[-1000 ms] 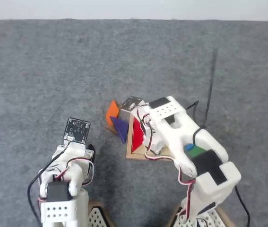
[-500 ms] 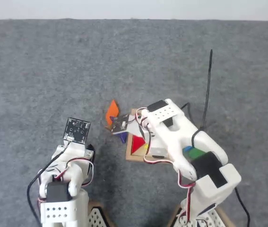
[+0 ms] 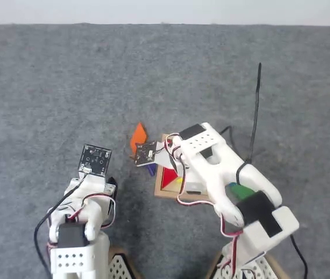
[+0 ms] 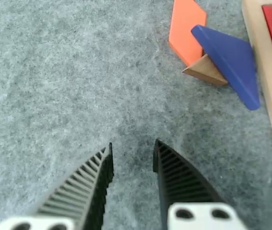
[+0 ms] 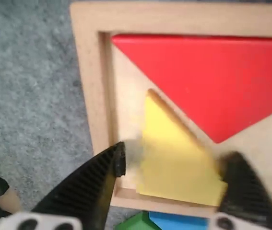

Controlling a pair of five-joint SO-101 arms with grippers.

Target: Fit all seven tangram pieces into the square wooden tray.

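At the lower left of the high view the left arm [image 3: 77, 226] stands over the bare grey counter [image 3: 48, 87]. Its wrist view shows the left gripper [image 4: 133, 144] open and holding nothing, with grey surface between the two black fingers. To the right, near the middle of the high view, an orange piece [image 3: 138, 138] lies on the counter outside the tray. In the left wrist view this orange piece [image 4: 186, 26] is partly overlapped by a blue triangle [image 4: 229, 55], and a small plain-wood triangle [image 4: 205, 72] pokes out from under the blue one, touching both. The blue triangle's far tip reaches close to the rim of the square wooden tray [image 4: 265, 72], which sits just right of centre in the high view [image 3: 167, 193]. Inside the tray, a large red triangle [image 5: 207, 72] fills the upper part of the right wrist view, and a yellow piece [image 5: 176, 163] lies flat below it, almost touching its slanted edge. The right gripper [image 5: 174, 163] is open, with one finger over the tray's inner edge and the other at the yellow piece's opposite side. Whether either finger touches it cannot be told. The right arm [image 3: 223, 168] covers most of the tray from the lower right. A green shape [image 3: 241, 190] shows beside it, and a black cable [image 3: 256, 110] runs upward.
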